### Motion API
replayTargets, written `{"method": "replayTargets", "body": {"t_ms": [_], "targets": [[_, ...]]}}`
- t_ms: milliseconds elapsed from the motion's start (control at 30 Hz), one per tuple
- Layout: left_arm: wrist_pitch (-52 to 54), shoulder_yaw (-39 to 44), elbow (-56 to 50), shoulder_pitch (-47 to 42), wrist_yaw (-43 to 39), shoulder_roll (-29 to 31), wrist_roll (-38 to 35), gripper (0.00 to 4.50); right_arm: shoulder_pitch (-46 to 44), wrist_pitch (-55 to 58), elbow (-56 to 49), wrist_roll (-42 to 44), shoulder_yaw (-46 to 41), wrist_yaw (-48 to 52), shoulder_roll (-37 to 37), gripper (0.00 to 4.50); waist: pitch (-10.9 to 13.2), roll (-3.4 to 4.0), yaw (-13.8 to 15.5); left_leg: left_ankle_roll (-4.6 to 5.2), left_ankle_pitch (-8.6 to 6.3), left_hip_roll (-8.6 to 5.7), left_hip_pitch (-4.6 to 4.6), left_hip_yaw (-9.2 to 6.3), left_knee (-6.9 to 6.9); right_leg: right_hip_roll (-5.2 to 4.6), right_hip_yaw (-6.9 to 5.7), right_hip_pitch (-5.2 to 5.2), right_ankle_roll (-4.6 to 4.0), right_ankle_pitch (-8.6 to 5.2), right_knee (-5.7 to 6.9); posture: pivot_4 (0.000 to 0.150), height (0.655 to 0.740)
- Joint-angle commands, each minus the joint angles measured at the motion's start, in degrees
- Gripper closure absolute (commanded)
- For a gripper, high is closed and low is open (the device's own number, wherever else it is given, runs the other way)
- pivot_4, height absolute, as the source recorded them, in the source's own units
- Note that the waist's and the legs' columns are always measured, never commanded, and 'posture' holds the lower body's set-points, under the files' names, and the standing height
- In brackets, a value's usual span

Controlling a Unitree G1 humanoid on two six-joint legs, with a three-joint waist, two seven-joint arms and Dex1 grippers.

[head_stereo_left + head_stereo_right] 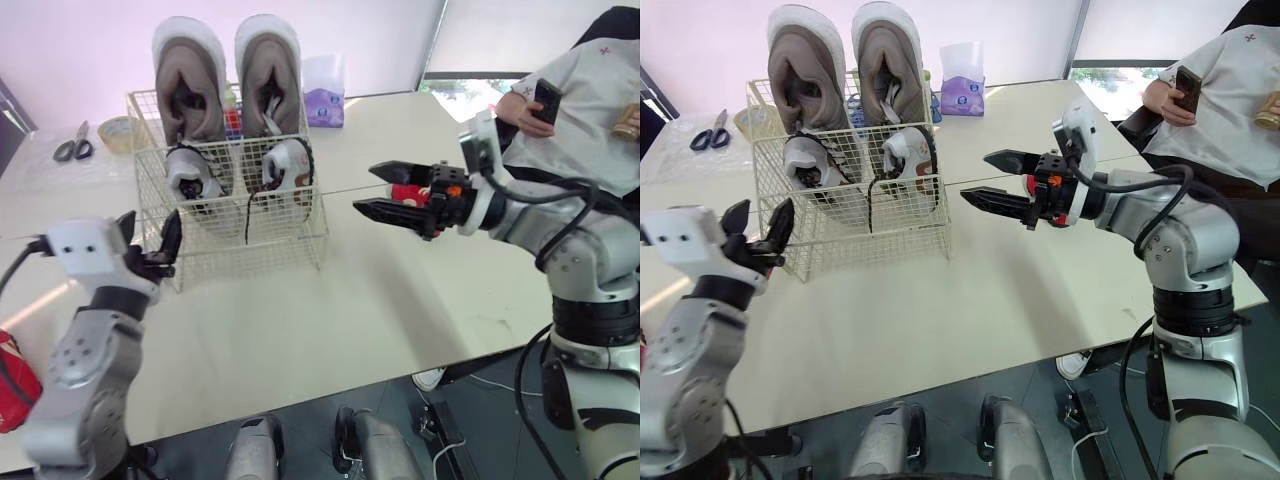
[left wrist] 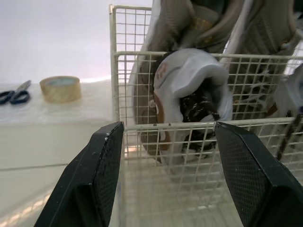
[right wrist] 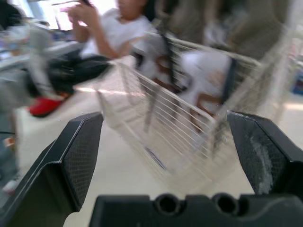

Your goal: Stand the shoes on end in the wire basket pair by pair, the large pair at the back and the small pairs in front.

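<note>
Scissors [image 1: 73, 147] and a roll of tape [image 1: 118, 130] are seen at the left of a pale table [image 1: 330, 320]. The left gripper [image 1: 150, 224] is held just beside the front left corner of the wire basket [image 1: 262, 243], its fingers spread wide with nothing between them. In the basket, the large grey shoes [image 1: 190, 80] are stood on end at the back, with a small white pair [image 1: 190, 172] in front. A purple packet [image 1: 324, 100] is placed behind the basket. The right gripper [image 1: 365, 189] is held above the table, wide open and empty, pointed at the basket but apart from it. At the far right a seated person [image 1: 590, 110] is seen holding a phone [image 1: 546, 98].
</note>
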Motion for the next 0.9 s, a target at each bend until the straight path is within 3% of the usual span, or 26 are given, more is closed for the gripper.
{"method": "replayTargets", "body": {"t_ms": [33, 100, 233, 367, 633, 800, 900], "targets": [[3.52, 5.46, -7.01, 3.09, -1.76, 5.38, -13.71, 0.08, 4.38, -8.35, 2.08, -4.51, -4.03, -4.01, 1.15, 0.0, -0.02, 0.08, 0.13, -0.07, -0.04, 0.0, 0.01, -0.07, 0.03, -0.01, -0.06, 0.07, -0.01, -0.01, -0.02, 0.15, 0.74], [5.0, 3.37, -9.23, 4.91, -1.33, 8.41, -16.41, 0.03, 7.95, -13.66, 3.47, -8.57, -5.06, -7.45, 1.82, 0.0, -0.03, 0.14, 0.22, -0.12, -0.07, -0.1, 0.01, -0.11, 0.05, -0.08, -0.09, 0.19, -0.02, -0.02, -0.1, 0.15, 0.74], [0.25, -10.26, -10.12, 7.33, -2.13, 14.9, -17.38, 0.03, 15.78, -21.44, 4.38, -15.71, -9.98, -21.08, 6.15, 0.0, -0.01, 0.27, 0.07, -0.13, -0.08, -0.2, 0.0, -0.1, 0.08, -0.19, -0.07, 0.25, -0.01, -0.01, -0.22, 0.15, 0.74], [-4.95, -24.26, -10.12, 7.33, -1.91, 16.19, -11.02, 0.03, 21.62, -23.7, 4.88, -17.91, -11.47, -25.11, 8.12, 0.0, 0.01, 0.4, -0.13, -0.14, -0.09, -0.21, 0.0, -0.08, 0.02, -0.19, -0.06, 0.22, -0.01, -0.01, -0.24, 0.15, 0.74], [-5.97, -32.04, -9.95, 6.93, 0.01, 9.71, -4.28, 0.03, 20.75, -23.35, 12.01, -15.51, -10.78, -23.0, 11.54, 0.0, -0.01, 0.63, -1.32, -0.14, -0.08, -0.2, 0.09, -0.64, -0.04, 0.44, 0.07, 0.22, -0.03, -0.03, -0.26, 0.15, 0.74], [-7.15, -34.4, -9.09, 8.75, -0.27, 5.84, -0.59, 0.03, 16.99, -27.22, 20.67, -16.41, -11.51, -23.09, 13.22, 0.0, 0.06, 0.85, -1.48, -0.13, -0.08, -0.73, 0.06, -1.86, -0.11, 0.76, 0.03, 0.32, -0.03, -0.02, -0.68, 0.15, 0.74], [-8.06, -35.26, -8.09, 9.99, -0.59, 3.87, 1.87, 0.03, 13.27, -30.42, 27.49, -17.05, -11.03, -22.15, 13.72, 0.0, 0.14, 1.02, -1.69, -0.05, -0.03, -0.84, 0.07, -1.79, -0.09, 0.71, 0.12, 0.32, -0.03, -0.02, -0.77, 0.15, 0.74]]}}
